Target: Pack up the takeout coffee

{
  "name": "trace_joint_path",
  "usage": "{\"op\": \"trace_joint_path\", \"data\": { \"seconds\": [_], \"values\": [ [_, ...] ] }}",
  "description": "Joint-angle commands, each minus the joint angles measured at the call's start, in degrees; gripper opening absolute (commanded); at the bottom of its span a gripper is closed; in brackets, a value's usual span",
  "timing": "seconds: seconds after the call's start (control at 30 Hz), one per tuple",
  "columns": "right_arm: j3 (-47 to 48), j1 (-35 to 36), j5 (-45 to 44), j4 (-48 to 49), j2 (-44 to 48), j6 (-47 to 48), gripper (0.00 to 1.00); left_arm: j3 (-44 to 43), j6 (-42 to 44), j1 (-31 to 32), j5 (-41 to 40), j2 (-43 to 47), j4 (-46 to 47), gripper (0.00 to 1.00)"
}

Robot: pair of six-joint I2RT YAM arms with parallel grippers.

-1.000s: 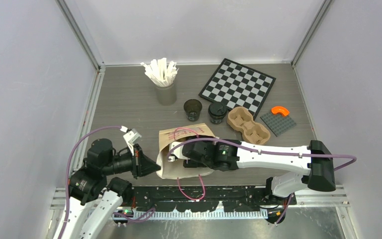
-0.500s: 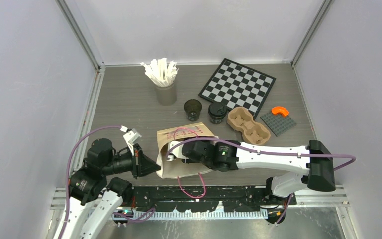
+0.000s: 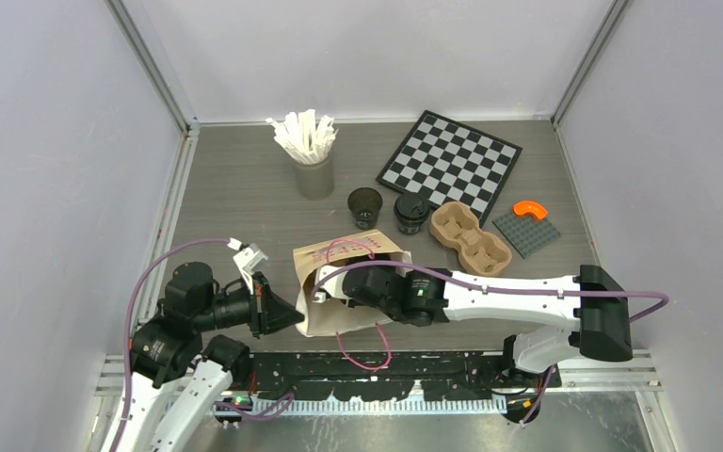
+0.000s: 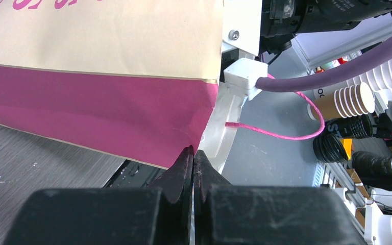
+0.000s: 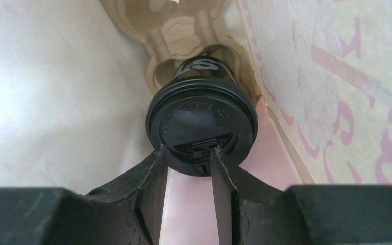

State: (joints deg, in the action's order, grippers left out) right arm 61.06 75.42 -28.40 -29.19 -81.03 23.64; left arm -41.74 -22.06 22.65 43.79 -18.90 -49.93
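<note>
The right gripper's point(image 5: 186, 155) fingers stand partly apart, tips at the near rim of a lidded black cup point(image 5: 202, 118) that is wider than their gap. That cup sits in a pulp carrier point(image 5: 184, 25) inside the paper bag point(image 5: 337, 76). The left gripper point(image 4: 193, 153) is closed, seemingly pinching the bag's edge. A second black cup point(image 3: 411, 213) stands just beyond the bag.

Black cup point(image 5: 201, 122); tan-and-magenta bag point(image 4: 97, 76); black-white chequered checkerboard point(image 3: 449, 160).

I'm working in a robot lab cell: plain white wall panels point(image 3: 367, 56), aluminium corner posts point(image 3: 152, 64), grey wood-grain tabletop point(image 3: 235, 217), black perforated mounting plate point(image 3: 452, 372).
</note>
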Motion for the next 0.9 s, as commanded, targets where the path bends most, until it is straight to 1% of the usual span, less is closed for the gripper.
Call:
{"op": "trace_joint_path", "data": {
  "seconds": [0.0,0.1,0.17,0.3,0.43,0.57,0.63,0.73,0.87],
  "values": [
    [0.25,-0.01,-2.34,4.49,-0.61,0.12,0.41,0.16,0.27,0.11,2.13,0.24,1.94,0.0],
    [0.5,-0.01,-2.28,4.42,-0.66,0.12,0.42,0.16,0.12,0.13,1.94,0.5,1.94,0.0],
    [1.41,-0.01,-1.59,2.84,-0.26,-0.21,0.44,0.06,-0.05,0.16,1.62,0.7,1.87,0.0],
    [3.75,0.23,1.36,-3.33,1.99,-1.67,0.58,-0.14,-0.45,0.11,0.49,0.9,1.78,0.0],
    [7.39,0.42,7.9,-11.53,4.91,-3.1,0.68,-1.07,-0.93,0.11,-0.34,0.21,2.1,0.0],
    [13.02,0.47,12.51,-20.22,4.72,-5.56,0.8,-2.6,-1.05,0.12,-1.75,-1.55,2.03,0.0],
    [15.16,0.47,14.64,-22.86,4.51,-7.36,0.87,-3.32,-1.05,0.11,-2.29,-3.01,1.92,0.0],
    [18.96,0.51,19.81,-26.43,3.76,-9.53,0.91,-5.69,-0.79,0.11,-4.12,-5.64,0.19,0.0],
    [25.56,0.68,24.15,-29.78,2.16,-10.88,0.93,-9.82,-0.71,0.13,-6.76,-9.62,-3.53,0.0]
  ]
}}
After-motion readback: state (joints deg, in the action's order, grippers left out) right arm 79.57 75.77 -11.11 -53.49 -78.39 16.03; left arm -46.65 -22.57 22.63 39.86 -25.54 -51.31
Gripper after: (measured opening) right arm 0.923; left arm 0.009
